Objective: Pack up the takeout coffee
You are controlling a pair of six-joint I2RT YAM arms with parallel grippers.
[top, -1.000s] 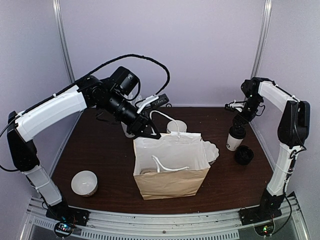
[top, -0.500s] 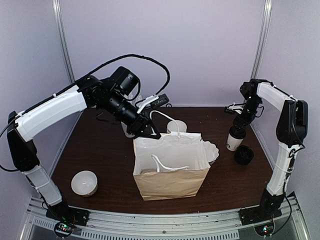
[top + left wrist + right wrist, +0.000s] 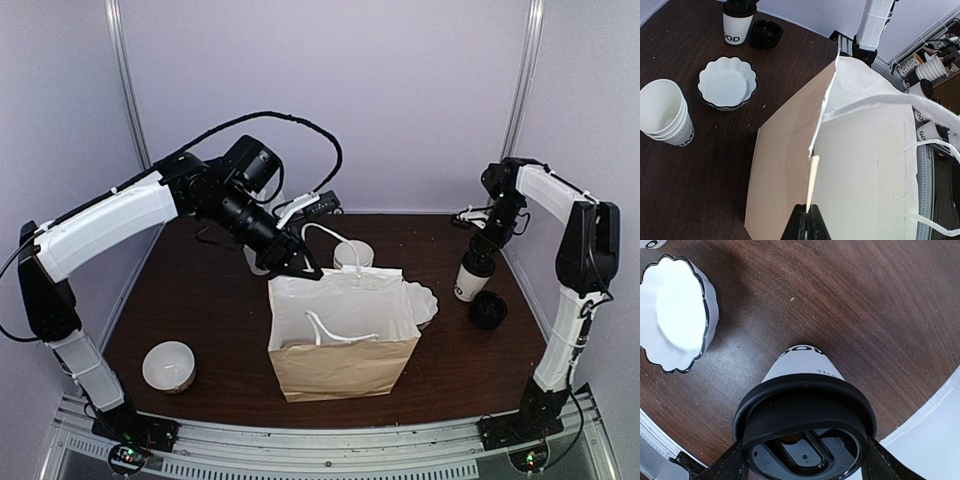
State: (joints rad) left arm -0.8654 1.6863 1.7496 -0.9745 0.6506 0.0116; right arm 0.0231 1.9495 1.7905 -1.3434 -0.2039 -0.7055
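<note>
At the middle of the dark table (image 3: 200,310) stands a brown paper bag (image 3: 343,365) with a white lining. Its mouth is open upward and one handle (image 3: 345,338) has flopped across it. As far as the views reach inside, nothing is packed yet. The left gripper (image 3: 807,214) is pinched tight on the bag's far rim, apparently to hold the mouth open. Well apart from the bag, near the table's right edge, the takeout coffee (image 3: 468,282) stands upright under its black lid (image 3: 805,410). The right gripper (image 3: 482,250) comes down over it, with fingers (image 3: 732,465) clamped against both sides of that lid. Whether the cup's base is off the wood I cannot tell. The step in hand seems to be picking up the coffee. The next move likely calls for a level lift above the bag's rim, a carry leftward, and a straight lowering that avoids the handle. Just beside the bag's right side sits a scalloped bowl (image 3: 727,82), holding nothing. A white bowl (image 3: 168,365) sits near the front left, too small to judge. Behind the bag is a stack of lidless cups (image 3: 665,115), the top one hollow. A stack of black lids (image 3: 488,310) lies just beside the coffee.
</note>
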